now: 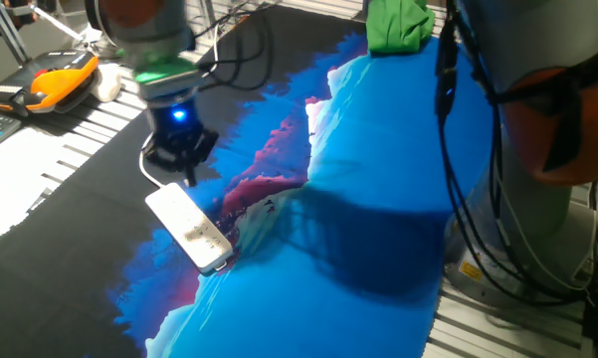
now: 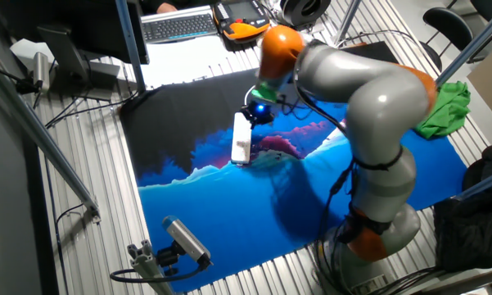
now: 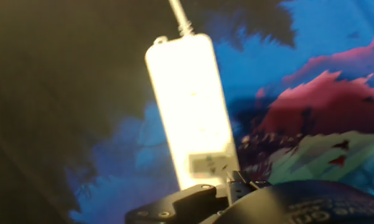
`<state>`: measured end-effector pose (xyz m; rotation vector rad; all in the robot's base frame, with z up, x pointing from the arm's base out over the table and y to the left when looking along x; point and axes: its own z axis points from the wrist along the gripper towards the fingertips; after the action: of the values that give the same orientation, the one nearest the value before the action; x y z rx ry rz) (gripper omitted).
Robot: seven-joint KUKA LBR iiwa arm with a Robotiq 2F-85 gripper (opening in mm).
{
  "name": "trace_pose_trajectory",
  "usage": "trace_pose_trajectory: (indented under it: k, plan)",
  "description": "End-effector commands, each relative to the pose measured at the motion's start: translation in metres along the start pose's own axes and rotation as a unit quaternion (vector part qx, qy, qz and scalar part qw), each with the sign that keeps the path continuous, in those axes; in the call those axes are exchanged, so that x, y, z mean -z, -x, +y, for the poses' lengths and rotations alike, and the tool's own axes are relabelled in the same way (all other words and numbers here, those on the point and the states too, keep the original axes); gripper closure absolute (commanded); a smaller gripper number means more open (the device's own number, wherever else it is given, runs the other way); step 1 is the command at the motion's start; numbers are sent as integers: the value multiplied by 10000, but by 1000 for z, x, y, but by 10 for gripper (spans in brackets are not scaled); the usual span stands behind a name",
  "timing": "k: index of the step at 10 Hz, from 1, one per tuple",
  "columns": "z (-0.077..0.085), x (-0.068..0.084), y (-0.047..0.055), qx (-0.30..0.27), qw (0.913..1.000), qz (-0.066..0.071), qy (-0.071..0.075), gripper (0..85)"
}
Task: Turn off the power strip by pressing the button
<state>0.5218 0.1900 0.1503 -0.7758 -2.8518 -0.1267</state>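
The power strip (image 1: 191, 230) is a slim white bar lying flat on the blue and black printed cloth (image 1: 378, 179). It also shows in the other fixed view (image 2: 241, 141). In the hand view the power strip (image 3: 190, 118) is glaring bright, with its cord (image 3: 179, 15) leaving the far end and a shaded patch with socket holes at the near end. My gripper (image 1: 189, 177) points down just above one end of the strip, lit by a blue light. Its dark body (image 3: 230, 190) fills the bottom of the hand view, next to the socket holes. No gap between the fingertips shows.
An orange-and-black device (image 1: 50, 80) lies at the back left. A green cloth (image 1: 398, 25) is bunched at the far edge. The arm's base and cables (image 1: 537, 129) stand at the right. A keyboard (image 2: 180, 26) lies beyond the cloth, and a camera (image 2: 184, 239) stands near its front.
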Motion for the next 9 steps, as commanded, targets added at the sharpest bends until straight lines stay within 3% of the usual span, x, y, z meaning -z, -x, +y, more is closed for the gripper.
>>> trace_pose_trajectory:
  k: [1,3,4,5,6,7,8,9]
  plan:
    - [29,-4,-16,280,9995,84,-136,850]
    - [29,-4,-16,724,9960,431,-311,850]
    - [29,-4,-16,853,9946,505,-312,850]
    - [29,-4,-16,713,9963,483,66,850]
    - [29,-4,-16,611,9975,351,110,850]
    - [29,-4,-16,481,9988,95,-34,680]
    - [33,-10,-20,291,9996,-29,19,680]
    - [39,-19,-24,214,9996,-170,-16,510]
